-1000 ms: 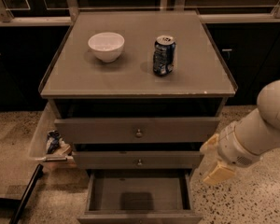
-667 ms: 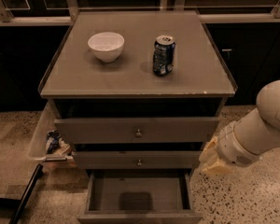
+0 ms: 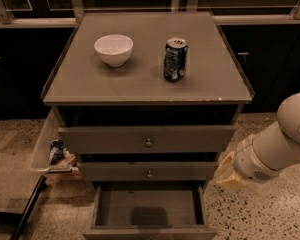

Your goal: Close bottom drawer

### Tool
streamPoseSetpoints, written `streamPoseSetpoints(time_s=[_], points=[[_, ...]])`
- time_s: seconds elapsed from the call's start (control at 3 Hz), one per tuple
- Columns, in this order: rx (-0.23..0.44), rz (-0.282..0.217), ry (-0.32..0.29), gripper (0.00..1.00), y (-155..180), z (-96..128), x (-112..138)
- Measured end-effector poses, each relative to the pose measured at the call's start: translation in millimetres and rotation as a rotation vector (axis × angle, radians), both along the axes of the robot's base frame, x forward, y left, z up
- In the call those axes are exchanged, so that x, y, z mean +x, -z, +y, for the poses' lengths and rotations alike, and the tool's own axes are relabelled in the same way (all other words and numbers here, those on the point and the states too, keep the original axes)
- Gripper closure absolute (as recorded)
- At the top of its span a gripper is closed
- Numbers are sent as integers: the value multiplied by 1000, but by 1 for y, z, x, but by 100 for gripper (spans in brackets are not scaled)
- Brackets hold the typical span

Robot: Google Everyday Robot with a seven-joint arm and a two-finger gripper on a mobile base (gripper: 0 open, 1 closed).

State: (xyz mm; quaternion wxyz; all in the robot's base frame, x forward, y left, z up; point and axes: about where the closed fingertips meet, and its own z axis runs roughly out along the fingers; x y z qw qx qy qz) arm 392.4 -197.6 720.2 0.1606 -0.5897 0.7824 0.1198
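Note:
The bottom drawer (image 3: 149, 207) is the lowest of three grey-brown drawers. It is pulled well out toward me, showing its shallow empty box, and its slim front (image 3: 149, 232) lies at the frame's lower edge. My gripper (image 3: 226, 176) hangs at the end of the white arm (image 3: 282, 146), just right of the cabinet. It is level with the slim middle drawer (image 3: 149, 172) and above the open drawer's right rear corner. It holds nothing that I can see and is not touching the drawer.
The tall top drawer (image 3: 147, 140) sits slightly out. A white bowl (image 3: 113, 49) and a dark soda can (image 3: 175, 59) stand on the cabinet top (image 3: 90, 84). A clear bin with trash (image 3: 52, 151) and a dark bar (image 3: 27, 206) are on the floor at the left.
My gripper has stayed about where it was, at the cabinet's right side. The bottom drawer has not moved.

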Motion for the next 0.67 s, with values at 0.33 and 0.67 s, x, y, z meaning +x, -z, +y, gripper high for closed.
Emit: streamPoseSetpoints(time_s=[0.33,0.67], points=[[55,53,66,100,55,0,-2],[113,47,105,100,119,3,3]])
